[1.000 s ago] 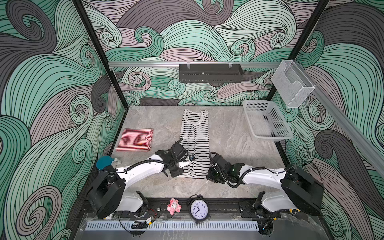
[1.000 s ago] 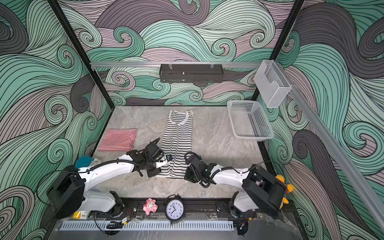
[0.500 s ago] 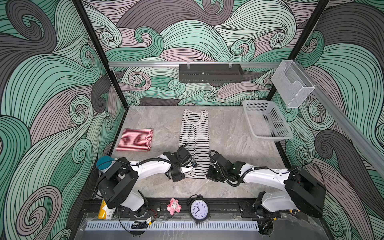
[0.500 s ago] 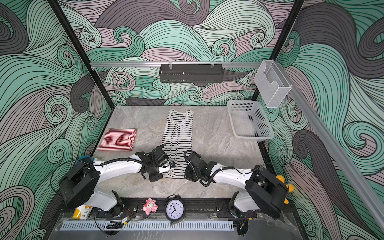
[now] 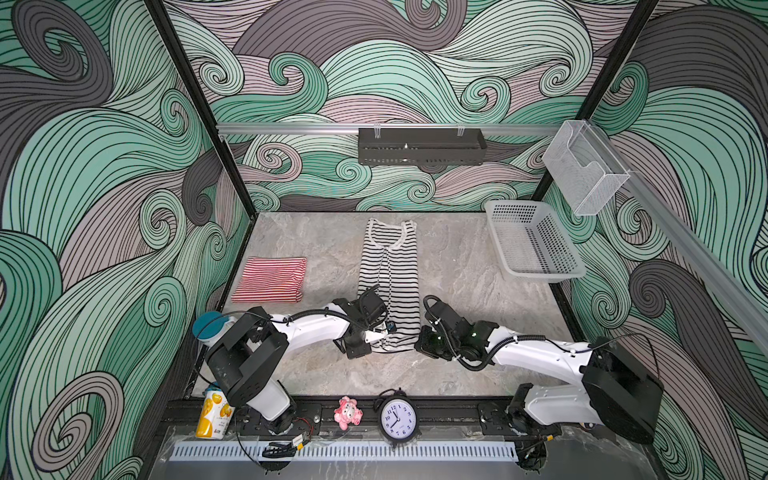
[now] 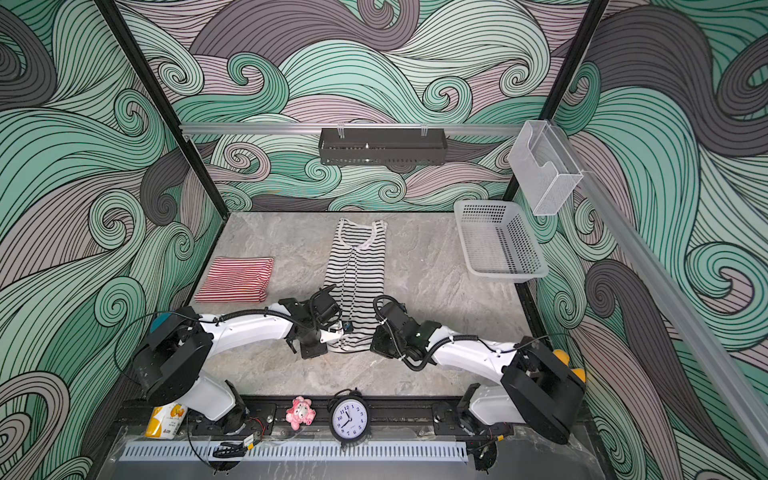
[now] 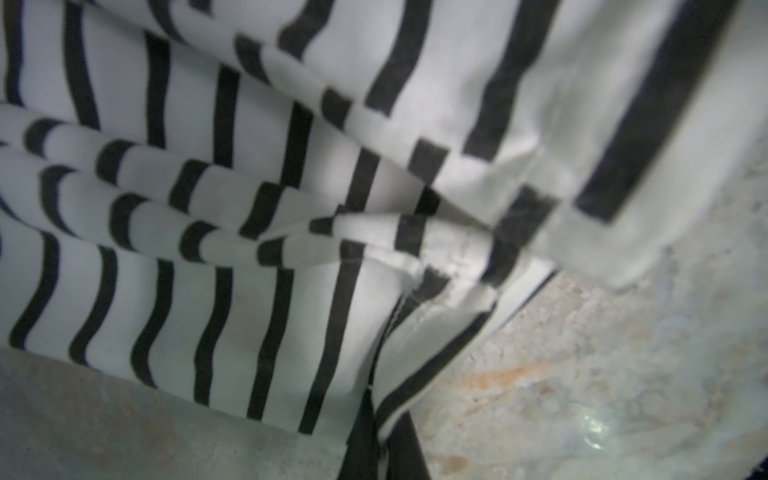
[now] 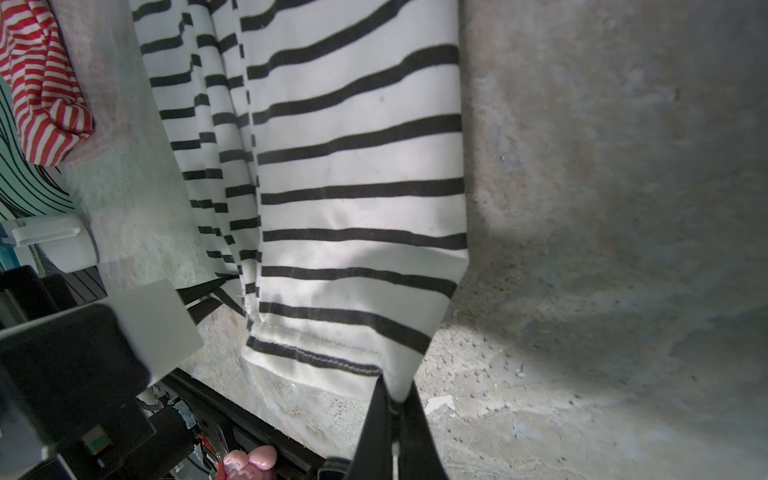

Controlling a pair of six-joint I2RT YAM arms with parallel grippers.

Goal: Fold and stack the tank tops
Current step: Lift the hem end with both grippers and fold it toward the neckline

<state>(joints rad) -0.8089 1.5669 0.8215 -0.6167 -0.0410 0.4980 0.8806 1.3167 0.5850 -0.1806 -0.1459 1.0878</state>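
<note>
The black-and-white tank top lies lengthwise mid-table, folded into a narrow strip with its neck at the far end. My left gripper is shut on the near-left hem corner, seen in a top view at the left gripper. My right gripper is shut on the near-right hem corner, at the strip's other side. The red-and-white tank top lies folded into a rectangle at the table's left edge, apart from both grippers.
A white perforated basket stands at the back right. A clear holder hangs on the right rail and a black tray on the back wall. A clock, pink toy and can line the front rail.
My left gripper has lowered at the near end of the striped strip and closed on its hem corner. The right gripper has stayed shut at the other corner.
</note>
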